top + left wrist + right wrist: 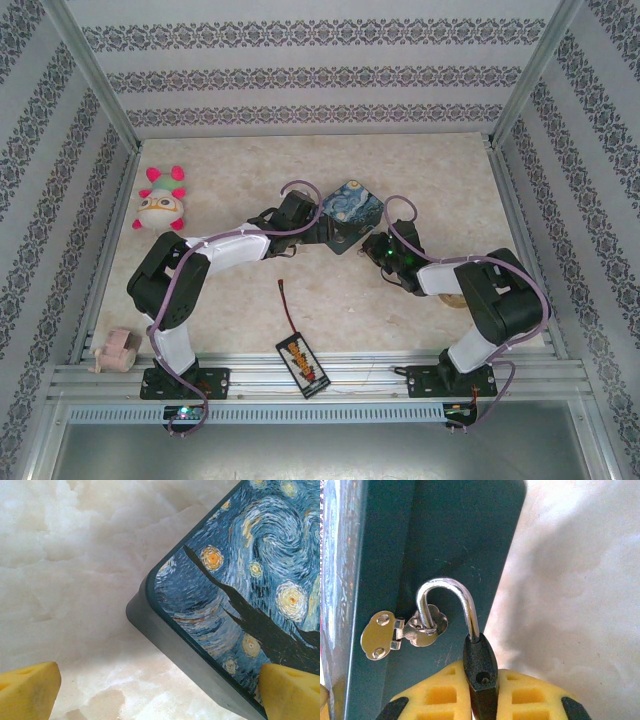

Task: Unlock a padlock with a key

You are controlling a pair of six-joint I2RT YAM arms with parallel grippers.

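Right jaws tight around padlock [480,672]

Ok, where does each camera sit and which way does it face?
Top external: above, behind the bases, looking down at the table; both arms show.
Left wrist: on the left arm, facing the painted tin's corner; left pincer open.
Right wrist: on the right arm, facing the tin's side; right pincer shut on the padlock.
Shared: the tin.

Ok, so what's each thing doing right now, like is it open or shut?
padlock: body pinched; shackle looks swung open, free end hooked through the hasp
hasp: folded shut on the tin
painted tin: looks closed
left gripper: open, at the tin's corner
right gripper: shut on the padlock
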